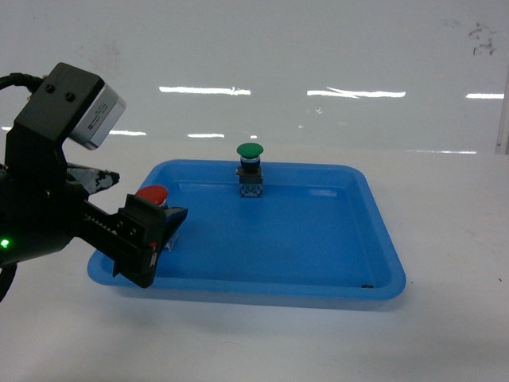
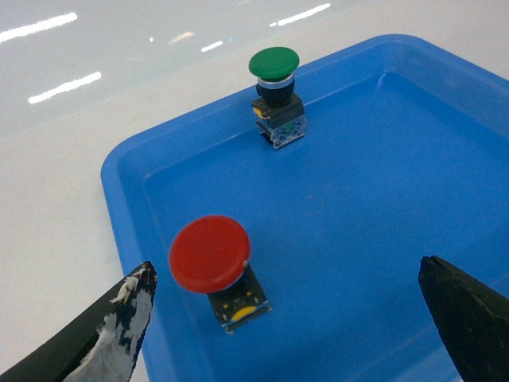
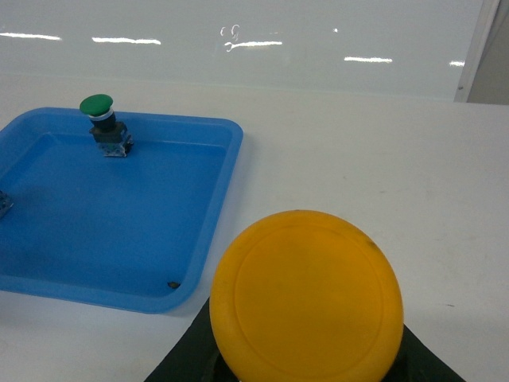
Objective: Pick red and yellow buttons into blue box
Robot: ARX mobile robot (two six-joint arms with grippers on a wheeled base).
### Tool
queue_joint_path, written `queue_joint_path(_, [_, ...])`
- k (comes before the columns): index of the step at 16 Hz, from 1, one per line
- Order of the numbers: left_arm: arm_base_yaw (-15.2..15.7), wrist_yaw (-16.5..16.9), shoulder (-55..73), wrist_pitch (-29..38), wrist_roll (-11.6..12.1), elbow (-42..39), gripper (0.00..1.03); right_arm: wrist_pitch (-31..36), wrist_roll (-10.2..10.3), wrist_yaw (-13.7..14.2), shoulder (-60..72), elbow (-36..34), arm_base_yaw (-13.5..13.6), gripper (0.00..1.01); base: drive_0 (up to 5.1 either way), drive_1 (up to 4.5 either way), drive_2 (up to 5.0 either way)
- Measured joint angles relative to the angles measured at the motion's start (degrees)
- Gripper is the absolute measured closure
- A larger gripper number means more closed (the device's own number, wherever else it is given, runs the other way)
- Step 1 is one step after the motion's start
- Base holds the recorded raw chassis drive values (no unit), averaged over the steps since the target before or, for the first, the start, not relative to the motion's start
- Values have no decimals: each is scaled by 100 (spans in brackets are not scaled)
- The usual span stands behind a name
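Observation:
The red button [image 2: 209, 253] sits in the left part of a shallow blue tray [image 2: 382, 199], its black body and clear base below the cap. My left gripper [image 2: 286, 318] hangs open just in front of it, one finger [image 2: 119, 318] over the tray's left rim, the other [image 2: 465, 310] far to the right. In the head view the red cap [image 1: 152, 195] peeks out behind that gripper [image 1: 151, 239]. The yellow button [image 3: 306, 296] fills the right wrist view, held between the dark jaws of my right gripper [image 3: 306, 362] above the white table. The blue box is the tray in view.
A green-capped button [image 1: 250, 151] stands upright at the tray's far side, also visible as the green-capped button [image 2: 274, 64] from the left wrist. A small dark speck [image 1: 367, 286] lies in the tray's near right corner. The tray rim [image 3: 223, 175] lies left of the right gripper.

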Motion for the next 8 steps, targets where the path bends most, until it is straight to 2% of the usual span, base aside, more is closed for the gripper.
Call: queue_joint_path(8, [9, -142, 260, 7, 66, 173, 5, 0, 0, 0, 0, 0, 0, 76, 0, 0, 0])
